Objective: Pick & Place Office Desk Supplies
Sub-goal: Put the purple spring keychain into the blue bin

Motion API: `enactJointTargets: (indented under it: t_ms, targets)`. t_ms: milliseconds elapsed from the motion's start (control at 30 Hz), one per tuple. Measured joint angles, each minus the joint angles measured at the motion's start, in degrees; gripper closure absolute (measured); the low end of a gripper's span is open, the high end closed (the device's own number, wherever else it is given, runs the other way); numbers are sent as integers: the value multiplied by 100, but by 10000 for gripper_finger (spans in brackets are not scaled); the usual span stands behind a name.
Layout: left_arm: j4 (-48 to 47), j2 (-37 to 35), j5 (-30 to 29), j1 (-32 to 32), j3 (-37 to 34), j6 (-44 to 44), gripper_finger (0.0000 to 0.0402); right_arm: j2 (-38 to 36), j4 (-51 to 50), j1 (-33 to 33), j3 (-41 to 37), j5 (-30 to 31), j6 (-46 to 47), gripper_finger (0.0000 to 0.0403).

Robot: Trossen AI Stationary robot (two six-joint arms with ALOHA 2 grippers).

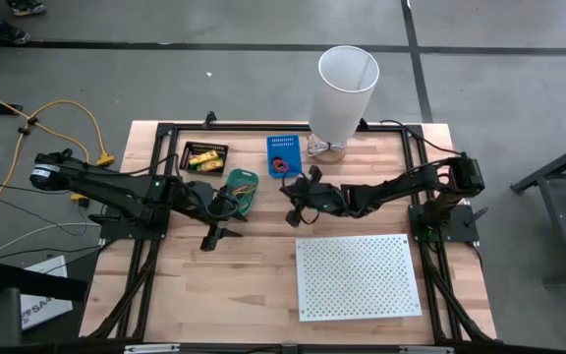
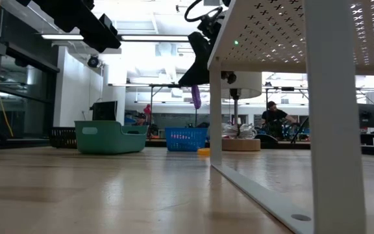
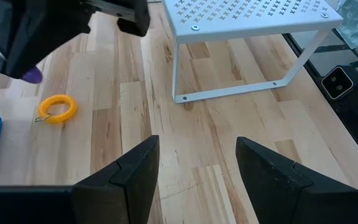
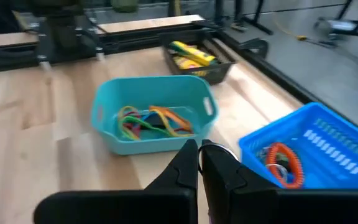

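A: Right gripper [image 4: 199, 163] has its fingers pinched shut, a small purple item [image 2: 196, 96] hanging at the tips, above the surface [image 1: 244, 285] beside the blue basket [image 4: 328, 146].
B: Centre over the basket before releasing.
A: Left gripper [image 3: 197, 165]: fingers half open, empty; yellow coil loop [image 3: 58, 108] lies ahead.

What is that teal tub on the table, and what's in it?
The teal tub is a small, open-topped bin that looks like smooth plastic, with rounded corners and a slot handle cut into each end wall. It stands upright on the wooden table, between a black tray and a blue basket, touching neither. Inside lies a loose tangle of thin rubber bands in red, orange, yellow and green. No gripper touches it.
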Motion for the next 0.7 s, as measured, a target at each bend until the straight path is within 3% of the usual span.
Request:
enactJointTargets:
  t_ms: [333, 700]
  targets:
    - [3, 1, -1, 0, 0, 0, 195, 78, -1658, -141, 1240, 530, -60, 399]
    - [30, 0, 0, 1, -2, 0, 195, 1053, -3595, -655, 3139, 403, 95, 399]
